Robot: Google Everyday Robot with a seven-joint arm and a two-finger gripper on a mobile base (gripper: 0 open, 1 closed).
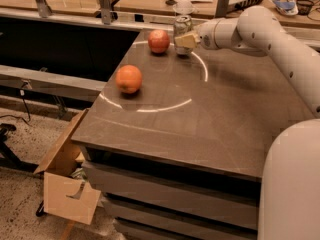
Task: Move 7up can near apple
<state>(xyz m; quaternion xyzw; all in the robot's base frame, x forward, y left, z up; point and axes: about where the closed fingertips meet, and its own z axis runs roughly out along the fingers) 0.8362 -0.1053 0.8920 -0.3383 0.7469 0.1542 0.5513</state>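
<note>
The 7up can (182, 28), silver with green lettering, stands upright near the far edge of the grey table (200, 119). The reddish apple (158, 41) sits just left of it, a short gap apart. My gripper (184, 40), with pale yellow fingers, is at the can's lower right side, on the end of the white arm reaching in from the right. The fingers hide the can's lower part.
A bright orange fruit (129, 79) lies nearer the table's left edge. A white ring is marked on the tabletop. An open cardboard box (65, 179) stands on the floor at the left. Behind the table is a bench with papers and cables.
</note>
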